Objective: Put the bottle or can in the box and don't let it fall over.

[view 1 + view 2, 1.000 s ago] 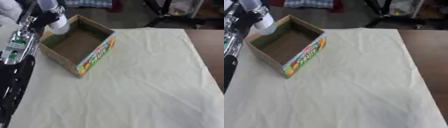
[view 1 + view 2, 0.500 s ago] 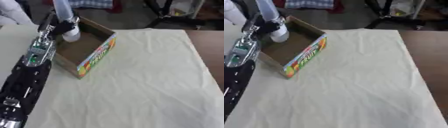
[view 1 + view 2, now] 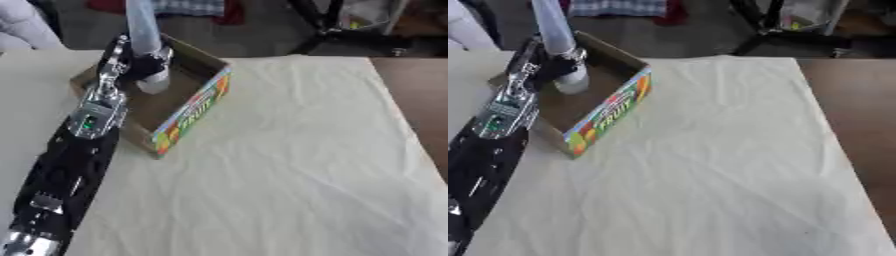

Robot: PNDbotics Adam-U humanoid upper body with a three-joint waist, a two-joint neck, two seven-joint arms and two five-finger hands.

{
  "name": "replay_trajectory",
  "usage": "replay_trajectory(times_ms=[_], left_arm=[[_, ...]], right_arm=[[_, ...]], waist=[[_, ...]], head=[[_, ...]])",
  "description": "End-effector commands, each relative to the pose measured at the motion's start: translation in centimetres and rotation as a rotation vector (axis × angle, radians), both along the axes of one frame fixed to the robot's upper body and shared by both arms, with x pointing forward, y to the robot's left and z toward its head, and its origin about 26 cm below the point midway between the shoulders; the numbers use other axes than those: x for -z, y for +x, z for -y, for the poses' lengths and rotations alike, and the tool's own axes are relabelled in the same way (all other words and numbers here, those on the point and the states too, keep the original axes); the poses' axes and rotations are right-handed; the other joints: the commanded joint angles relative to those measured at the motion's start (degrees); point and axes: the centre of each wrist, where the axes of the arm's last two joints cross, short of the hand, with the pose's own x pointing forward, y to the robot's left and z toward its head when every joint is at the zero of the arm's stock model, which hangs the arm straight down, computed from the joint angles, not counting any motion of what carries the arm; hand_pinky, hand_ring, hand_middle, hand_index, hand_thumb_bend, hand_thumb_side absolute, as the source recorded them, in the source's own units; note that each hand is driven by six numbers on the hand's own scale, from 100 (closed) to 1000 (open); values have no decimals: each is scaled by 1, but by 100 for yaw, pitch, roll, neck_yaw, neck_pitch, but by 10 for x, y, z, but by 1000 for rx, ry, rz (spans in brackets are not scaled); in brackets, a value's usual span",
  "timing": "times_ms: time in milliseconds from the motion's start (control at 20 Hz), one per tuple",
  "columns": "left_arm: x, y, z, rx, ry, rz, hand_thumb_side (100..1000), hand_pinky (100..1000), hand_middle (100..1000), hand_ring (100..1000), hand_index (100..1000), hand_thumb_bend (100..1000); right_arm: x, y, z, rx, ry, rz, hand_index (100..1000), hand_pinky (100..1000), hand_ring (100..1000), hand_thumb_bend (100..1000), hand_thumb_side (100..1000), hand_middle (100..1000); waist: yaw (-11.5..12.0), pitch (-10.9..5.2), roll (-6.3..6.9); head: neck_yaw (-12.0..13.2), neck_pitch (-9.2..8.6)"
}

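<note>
A pale, clear bottle (image 3: 143, 35) stands nearly upright, its lower end (image 3: 571, 85) inside the open cardboard box (image 3: 194, 107) with the colourful printed side. My left hand (image 3: 131, 64) is shut on the bottle's lower part, and its black and silver arm reaches in from the lower left over the box's left wall. I cannot tell whether the bottle's base touches the box floor. The right hand shows in neither view.
The box lies at the back left of a cream cloth (image 3: 289, 170) covering the table. A dark brown surface (image 3: 424, 95) borders the cloth on the right. Black stand legs (image 3: 341, 30) and a white object (image 3: 22, 27) lie beyond the far edge.
My left arm has carried the bottle from the box's far left corner rightwards and down, so it is now within the box walls. The box has stayed in place.
</note>
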Motion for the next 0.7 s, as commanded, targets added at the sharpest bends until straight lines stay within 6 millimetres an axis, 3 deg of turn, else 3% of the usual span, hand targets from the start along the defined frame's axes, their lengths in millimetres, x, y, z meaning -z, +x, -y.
replay_trajectory(times_ms=[50,350,400,450,500,550,600,650,700], left_arm=[[-16,0,1,2,-9,44,100,1000,705,1000,155,100],[-23,0,1,0,-18,49,100,1000,727,1000,166,100],[-23,0,2,0,-13,46,100,1000,757,1000,175,100],[-23,0,2,2,-5,42,100,1000,913,1000,263,100],[-23,0,2,7,5,36,100,1000,996,1000,348,206],[-23,0,3,16,17,35,100,1000,1000,1000,492,445],[-24,0,2,22,32,46,100,1000,1000,1000,555,546],[-25,-1,2,23,47,59,100,1000,1000,1000,649,717],[-27,-2,1,18,64,78,100,1000,1000,1000,665,758]], right_arm=[[-8,-1,1,-11,-9,24,919,925,946,100,470,1000],[-11,1,-2,-24,-6,35,920,926,947,100,470,1000],[-12,1,-2,-24,-5,36,920,926,947,100,470,1000],[-12,2,-2,-24,-5,36,920,926,947,100,470,1000],[-12,2,-2,-24,-5,37,920,926,947,100,470,1000],[-12,2,-2,-24,-5,36,920,926,947,100,470,1000],[-12,2,-2,-23,-5,36,920,926,947,100,470,1000],[-12,2,-2,-23,-5,36,920,926,947,100,470,1000],[-12,2,-2,-23,-5,36,920,926,947,100,470,1000]], waist=[[-32,-89,5],[-133,-12,17],[-140,0,21],[-143,9,24],[-143,16,26],[-142,21,27],[-139,23,27],[-137,23,28],[-133,21,28]], head=[[31,-99],[71,-165],[70,-164],[68,-162],[65,-158],[62,-154],[60,-149],[60,-146],[58,-142]])
